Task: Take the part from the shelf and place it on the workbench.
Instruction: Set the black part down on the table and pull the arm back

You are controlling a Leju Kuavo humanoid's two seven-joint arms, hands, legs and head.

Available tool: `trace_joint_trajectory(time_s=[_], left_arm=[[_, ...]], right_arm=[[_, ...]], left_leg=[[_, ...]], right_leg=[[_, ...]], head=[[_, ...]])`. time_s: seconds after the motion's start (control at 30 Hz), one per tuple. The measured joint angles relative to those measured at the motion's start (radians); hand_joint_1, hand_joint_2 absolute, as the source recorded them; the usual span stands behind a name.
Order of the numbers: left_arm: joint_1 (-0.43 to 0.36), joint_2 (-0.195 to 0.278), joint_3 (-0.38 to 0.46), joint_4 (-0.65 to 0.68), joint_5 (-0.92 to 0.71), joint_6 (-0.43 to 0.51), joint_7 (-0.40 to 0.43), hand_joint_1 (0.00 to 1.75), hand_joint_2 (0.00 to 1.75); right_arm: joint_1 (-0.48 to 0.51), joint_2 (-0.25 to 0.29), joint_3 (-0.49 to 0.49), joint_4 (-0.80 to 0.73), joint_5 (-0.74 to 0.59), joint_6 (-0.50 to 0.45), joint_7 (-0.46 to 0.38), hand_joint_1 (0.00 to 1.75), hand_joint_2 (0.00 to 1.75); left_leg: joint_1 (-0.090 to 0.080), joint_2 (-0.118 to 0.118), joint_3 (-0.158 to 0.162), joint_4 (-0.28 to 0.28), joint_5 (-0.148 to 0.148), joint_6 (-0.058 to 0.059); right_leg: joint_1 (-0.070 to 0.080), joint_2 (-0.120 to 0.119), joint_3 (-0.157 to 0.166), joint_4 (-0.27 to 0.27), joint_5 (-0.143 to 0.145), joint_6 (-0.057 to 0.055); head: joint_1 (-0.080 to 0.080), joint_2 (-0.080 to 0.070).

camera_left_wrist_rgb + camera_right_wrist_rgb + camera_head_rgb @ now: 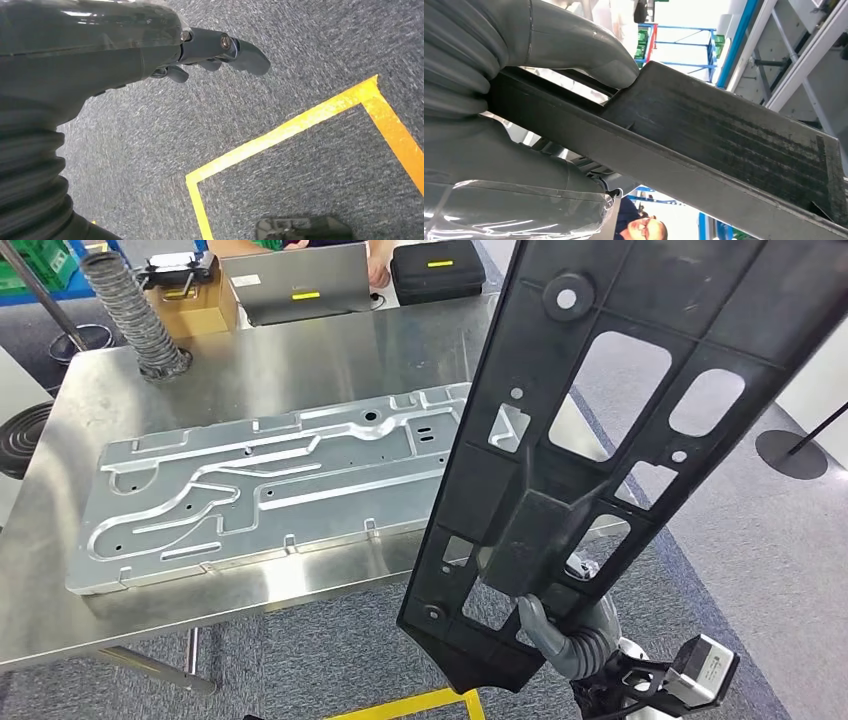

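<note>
The big black part (590, 440) runs off the top right of the frame and hides the right end of the silver plate (270, 490) on the desk (300, 350). It covers part of the right hand (560, 630). The desk's left side is cut off.

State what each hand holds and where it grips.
The right hand grips the black part near its lower end, thumb pressed on a raised rib. The left hand holds nothing.

One black part (600, 440), one workbench (300, 360)
</note>
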Motion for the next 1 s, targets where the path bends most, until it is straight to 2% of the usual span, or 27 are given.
trace_joint_trajectory(time_s=[0.03,0.07,0.1,0.17,0.2,0.23,0.37,0.4,0.43,0.5,0.53,0.57,0.6,0.67,0.7,0.73,0.8,0.87,0.9,0.93,1.0], left_arm=[[0.002,0.000,0.001,0.000,0.001,0.000,-0.001,0.00,1.75],[0.003,0.001,0.003,0.000,0.001,0.000,-0.003,0.00,1.75],[0.004,0.001,0.004,0.000,0.001,-0.001,-0.005,0.00,1.75],[0.004,0.001,0.006,0.000,0.001,-0.002,-0.007,0.00,1.75],[0.003,0.001,0.007,0.000,0.000,-0.002,-0.007,0.00,1.75],[0.003,0.001,0.008,0.000,-0.001,-0.003,-0.008,0.00,1.75],[0.006,0.000,0.008,0.000,-0.013,-0.005,-0.008,0.00,1.75],[0.005,0.000,0.008,0.000,-0.016,-0.005,-0.008,0.00,1.75],[0.004,0.000,0.009,0.000,-0.019,-0.005,-0.008,0.00,1.75],[0.003,0.000,0.008,0.000,-0.024,-0.007,-0.008,0.00,1.75],[0.003,-0.001,0.008,0.000,-0.026,-0.008,-0.007,0.00,1.75],[0.004,-0.001,0.008,0.000,-0.029,-0.010,-0.007,0.00,1.75],[0.003,-0.001,0.008,0.000,-0.031,-0.011,-0.006,0.00,1.75],[0.002,-0.003,0.008,0.000,-0.035,-0.012,-0.006,0.00,1.75],[0.001,-0.005,0.008,0.000,-0.037,-0.013,-0.006,0.00,1.75],[-0.001,-0.006,0.008,0.000,-0.039,-0.014,-0.006,0.00,1.75],[-0.002,-0.010,0.007,0.000,-0.042,-0.016,-0.007,0.00,1.75],[-0.003,-0.011,0.006,0.000,-0.048,-0.018,-0.007,0.00,1.75],[-0.004,-0.011,0.004,0.000,-0.051,-0.018,-0.007,0.00,1.75],[-0.005,-0.011,0.002,0.000,-0.054,-0.019,-0.007,0.00,1.75],[-0.007,-0.011,-0.001,0.000,-0.057,-0.021,-0.006,0.00,1.75]], right_arm=[[0.003,0.000,0.001,0.000,0.000,0.000,-0.001,1.75,1.75],[0.006,0.000,0.001,0.000,0.000,0.000,-0.002,1.75,1.75],[0.008,0.000,0.001,0.000,0.000,0.000,-0.003,1.75,1.75],[0.011,0.000,0.001,-0.002,0.003,0.001,-0.007,1.75,1.75],[0.012,0.000,0.001,-0.003,0.006,0.001,-0.008,1.75,1.75],[0.014,0.000,0.001,-0.006,0.009,0.000,-0.009,1.75,1.75],[0.029,-0.002,0.000,-0.018,0.017,-0.005,-0.011,1.75,1.75],[0.032,-0.004,-0.002,-0.022,0.018,-0.005,-0.012,1.75,1.75],[0.034,-0.006,-0.004,-0.026,0.018,-0.005,-0.012,1.75,1.75],[0.035,-0.012,-0.010,-0.031,0.016,-0.004,-0.012,1.75,1.75],[0.035,-0.015,-0.014,-0.032,0.013,-0.004,-0.010,1.75,1.75],[0.032,-0.018,-0.019,-0.032,0.009,-0.003,-0.005,1.75,1.75],[0.025,-0.022,-0.025,-0.032,0.002,-0.002,0.002,1.75,1.75],[-0.002,-0.030,-0.040,-0.031,-0.015,0.002,0.026,1.75,1.75],[-0.021,-0.036,-0.048,-0.030,-0.026,0.004,0.041,1.75,1.75],[-0.042,-0.041,-0.055,-0.027,-0.037,0.007,0.057,1.75,1.75],[-0.081,-0.053,-0.071,-0.015,-0.059,0.012,0.085,1.75,1.75],[-0.122,-0.065,-0.087,0.005,-0.081,0.013,0.114,1.75,1.75],[-0.147,-0.072,-0.097,0.019,-0.094,0.011,0.132,1.75,1.75],[-0.175,-0.079,-0.107,0.036,-0.109,0.010,0.150,1.75,1.75],[-0.229,-0.093,-0.129,0.074,-0.137,0.010,0.183,1.75,1.75]], left_leg=[[0.003,0.000,-0.026,0.046,-0.011,-0.003],[0.005,0.000,-0.036,0.059,-0.003,-0.006],[0.007,0.000,-0.027,0.032,0.025,-0.008],[0.011,0.000,0.027,-0.090,0.097,-0.010],[0.012,0.000,0.051,-0.145,0.118,-0.006],[0.012,-0.001,0.065,-0.178,0.127,-0.001],[0.009,-0.002,0.071,-0.197,0.128,0.026],[0.010,-0.002,0.073,-0.200,0.129,0.033],[0.010,-0.001,0.074,-0.202,0.130,0.038],[0.008,0.000,0.074,-0.201,0.128,0.043],[0.006,0.000,0.074,-0.201,0.128,0.044],[0.005,0.000,0.075,-0.201,0.127,0.045],[0.003,-0.001,0.076,-0.200,0.127,0.045],[0.000,-0.002,0.079,-0.200,0.126,0.045],[-0.003,-0.002,0.079,-0.199,0.125,0.044],[-0.004,-0.002,0.079,-0.199,0.124,0.041],[-0.005,-0.001,0.077,-0.200,0.124,0.032],[-0.006,0.000,0.077,-0.198,0.120,0.022],[-0.006,0.000,0.070,-0.179,0.107,0.017],[-0.005,0.000,0.053,-0.140,0.083,0.012],[0.000,0.000,-0.007,-0.011,0.019,0.003]], right_leg=[[0.000,0.000,0.001,0.001,-0.002,0.000],[-0.001,0.001,0.002,0.003,-0.004,0.000],[-0.002,0.002,0.004,0.005,-0.007,0.002],[-0.003,0.005,0.008,0.013,-0.016,0.010],[-0.002,0.006,0.007,0.018,-0.021,0.015],[-0.001,0.006,0.005,0.023,-0.024,0.020],[0.000,0.006,-0.001,0.037,-0.036,0.040],[-0.002,0.005,-0.012,0.064,-0.054,0.045],[-0.004,0.005,-0.034,0.112,-0.081,0.049],[-0.005,0.005,-0.102,0.251,-0.144,0.054],[-0.005,0.005,-0.130,0.305,-0.159,0.054],[-0.005,0.005,-0.143,0.325,-0.155,0.053],[-0.004,0.005,-0.135,0.303,-0.132,0.050],[0.000,0.005,-0.074,0.169,-0.060,0.035],[0.004,0.004,-0.043,0.102,-0.034,0.027],[0.008,0.003,-0.023,0.057,-0.019,0.021],[0.014,0.002,-0.015,0.032,-0.015,0.016],[0.008,0.002,-0.010,0.020,-0.008,0.012],[0.004,0.001,-0.007,0.013,-0.004,0.008],[0.000,0.000,-0.005,0.008,-0.001,0.005],[0.000,-0.001,-0.004,0.006,0.000,0.002]], head=[[0.000,0.000],[0.000,0.000],[0.000,0.000],[0.000,0.000],[0.000,0.000],[0.000,0.000],[0.000,0.000],[0.000,0.000],[0.000,0.000],[0.000,0.000],[0.000,0.000],[0.000,0.000],[0.000,0.000],[0.000,0.000],[0.000,0.000],[0.000,0.000],[0.000,0.000],[0.000,0.000],[0.000,0.000],[0.000,0.000],[0.000,0.000]])
